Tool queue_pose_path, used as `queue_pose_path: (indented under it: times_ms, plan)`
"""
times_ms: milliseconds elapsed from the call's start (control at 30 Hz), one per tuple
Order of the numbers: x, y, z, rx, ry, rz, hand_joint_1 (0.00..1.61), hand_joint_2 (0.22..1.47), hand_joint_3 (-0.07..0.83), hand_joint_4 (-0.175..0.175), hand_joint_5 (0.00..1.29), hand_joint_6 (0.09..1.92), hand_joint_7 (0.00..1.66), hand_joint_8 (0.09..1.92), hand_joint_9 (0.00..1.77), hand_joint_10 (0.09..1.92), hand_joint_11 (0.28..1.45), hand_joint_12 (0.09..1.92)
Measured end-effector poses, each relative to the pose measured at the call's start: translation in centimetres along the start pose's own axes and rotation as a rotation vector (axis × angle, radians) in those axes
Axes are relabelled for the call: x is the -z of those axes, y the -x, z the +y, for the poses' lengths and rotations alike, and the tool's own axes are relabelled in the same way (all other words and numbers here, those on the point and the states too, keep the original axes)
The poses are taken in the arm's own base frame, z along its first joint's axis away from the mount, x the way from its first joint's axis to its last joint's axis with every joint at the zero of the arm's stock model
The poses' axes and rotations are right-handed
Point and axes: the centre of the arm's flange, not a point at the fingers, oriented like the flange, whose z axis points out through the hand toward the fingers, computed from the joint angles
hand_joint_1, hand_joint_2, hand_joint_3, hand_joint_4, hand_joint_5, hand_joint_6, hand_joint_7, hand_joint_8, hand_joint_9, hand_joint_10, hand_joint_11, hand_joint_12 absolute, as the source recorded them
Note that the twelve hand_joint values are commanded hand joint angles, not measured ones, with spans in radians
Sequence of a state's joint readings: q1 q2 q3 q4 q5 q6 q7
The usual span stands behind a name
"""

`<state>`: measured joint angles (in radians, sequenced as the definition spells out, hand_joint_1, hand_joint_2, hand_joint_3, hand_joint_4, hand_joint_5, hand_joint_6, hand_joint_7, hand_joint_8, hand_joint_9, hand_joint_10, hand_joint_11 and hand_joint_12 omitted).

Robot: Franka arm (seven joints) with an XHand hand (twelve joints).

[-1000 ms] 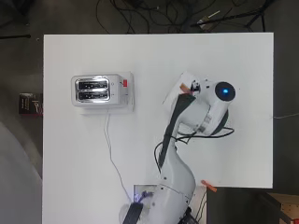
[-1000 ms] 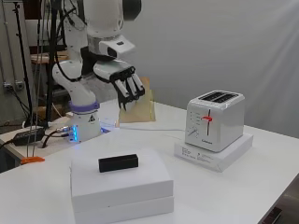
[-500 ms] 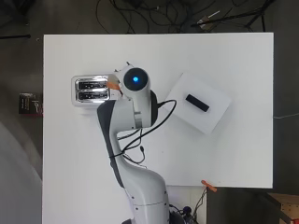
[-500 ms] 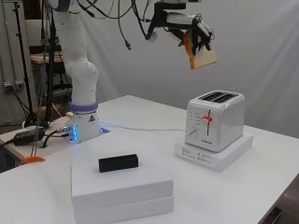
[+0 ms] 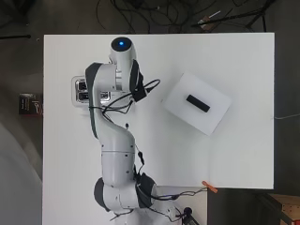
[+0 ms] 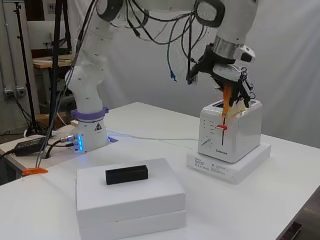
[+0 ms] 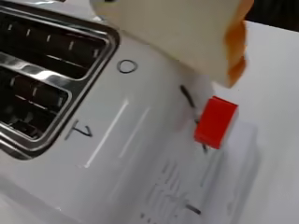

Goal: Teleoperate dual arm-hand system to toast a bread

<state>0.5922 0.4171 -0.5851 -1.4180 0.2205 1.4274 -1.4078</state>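
**White arm, dark hand**

The arm [image 6: 95, 60] is glossy white with rounded segments and dark grey bands at the joints. Loose black cables [image 6: 165, 30] hang along it. Its base [image 6: 90, 132] carries a purple ring and a blue glow. The hand [image 6: 222, 75] is black and white.

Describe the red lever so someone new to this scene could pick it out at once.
Start at the white toaster standing on a flat white box on the table, under the robot hand that holds a bread slice. On its end face sits a small red lever in a dark vertical track. It is the only red part on the toaster.
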Motion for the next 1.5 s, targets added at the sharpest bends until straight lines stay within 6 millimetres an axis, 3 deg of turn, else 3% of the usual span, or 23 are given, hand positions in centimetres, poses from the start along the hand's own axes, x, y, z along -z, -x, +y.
queue_pose_path:
  times_ms: [67,167,200,233,267,300,400,600,633,667,700,767,867,933,1067,1233,1500]
  plan:
    - [-0.9,-3.6,-0.3,0.077,-0.005,-0.007,0.85,1.28,-0.001,0.169,0.67,1.44,1.25,0.09,1.38,0.09,0.78,0.11]
    - [-2.3,-7.6,-0.6,0.161,-0.008,-0.025,0.85,1.28,-0.002,0.175,0.68,1.42,1.27,0.09,1.39,0.09,0.79,0.09]
    - [-2.5,-8.6,-0.8,0.181,-0.005,-0.027,0.99,1.25,-0.003,0.049,0.67,1.37,1.19,0.40,1.40,0.09,0.80,0.09]
    - [-2.4,-9.5,-1.0,0.199,-0.003,-0.024,1.09,1.23,0.001,-0.052,0.64,1.37,1.10,0.73,1.40,0.09,0.81,0.09]
    - [-2.3,-9.9,-1.3,0.204,-0.009,-0.016,1.15,1.23,0.001,-0.113,0.62,1.38,1.03,0.93,1.40,0.09,0.82,0.09]
    - [-2.2,-9.9,-1.5,0.202,-0.019,-0.005,1.18,1.23,0.001,-0.145,0.60,1.39,1.00,1.05,1.40,0.09,0.83,0.09]
    - [-1.4,-9.7,-2.2,0.189,-0.028,0.010,1.20,1.23,0.000,-0.173,0.58,1.41,0.96,1.14,1.40,0.09,0.84,0.09]
    - [-1.3,-10.2,-3.0,0.202,-0.003,-0.001,1.21,1.22,-0.001,-0.175,0.60,1.40,0.99,1.09,1.40,0.09,0.85,0.10]
    - [-1.4,-10.5,-3.1,0.219,0.008,0.004,1.09,1.24,-0.001,-0.049,0.64,1.40,1.04,0.87,1.41,0.09,0.85,0.10]
    - [-1.2,-10.8,-3.3,0.238,0.020,0.008,1.00,1.24,0.000,0.052,0.67,1.39,1.12,0.61,1.43,0.09,0.85,0.11]
    - [-1.1,-11.0,-3.5,0.256,0.034,0.013,0.95,1.24,0.002,0.113,0.71,1.36,1.21,0.39,1.46,0.09,0.86,0.13]
    - [-1.1,-11.5,-4.1,0.294,0.067,0.020,0.91,1.24,0.003,0.162,0.75,1.33,1.33,0.12,1.49,0.09,0.83,0.25]
    - [-1.4,-12.4,-5.1,0.357,0.134,0.019,0.91,1.23,0.001,0.175,0.77,1.30,1.39,0.09,1.51,0.09,0.73,0.51]
    - [-1.5,-12.9,-5.8,0.393,0.173,-0.005,0.91,1.23,0.000,0.175,0.77,1.30,1.40,0.09,1.51,0.09,0.70,0.56]
    - [-2.2,-12.9,-6.2,0.428,0.169,-0.029,0.90,1.25,-0.001,0.175,0.74,1.34,1.39,0.09,1.49,0.09,0.70,0.47]
    - [-2.9,-12.8,-4.8,0.424,0.115,-0.023,0.89,1.25,-0.001,0.175,0.73,1.35,1.40,0.09,1.49,0.09,0.73,0.45]
    - [-1.9,-13.0,-3.7,0.396,0.104,-0.006,0.90,1.24,-0.001,0.175,0.75,1.32,1.39,0.09,1.50,0.09,0.71,0.51]
